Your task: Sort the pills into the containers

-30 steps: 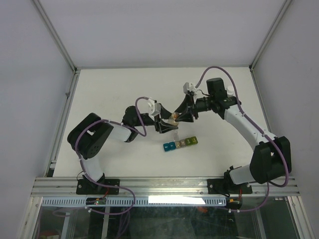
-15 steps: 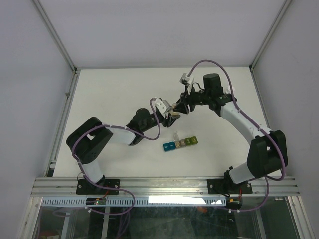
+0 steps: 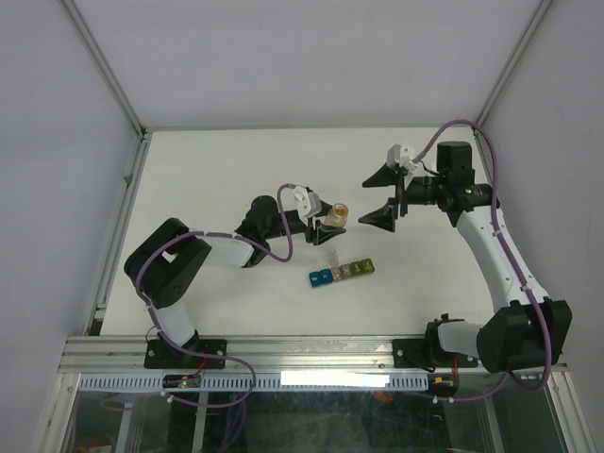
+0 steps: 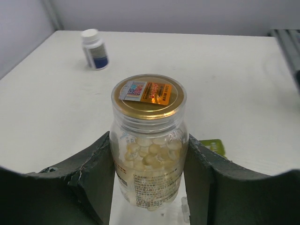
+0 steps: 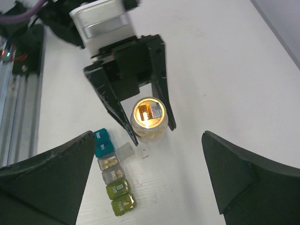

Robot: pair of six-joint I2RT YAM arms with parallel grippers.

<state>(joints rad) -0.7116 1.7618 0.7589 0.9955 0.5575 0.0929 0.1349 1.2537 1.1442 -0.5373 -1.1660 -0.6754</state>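
Found strip nearest the near edge, about midway along it, one lid raised. Noted tan pills in a clear cell beside the teal one. Just beyond, found left claw clamped on upright gold-lidded bottle. Recorded right claw farther right, spread wide, apart from bottle. Sighted white-capped bottle upright, well beyond, in left wrist view.

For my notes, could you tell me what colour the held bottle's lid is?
Gold lid, orange sticker; left wrist view.
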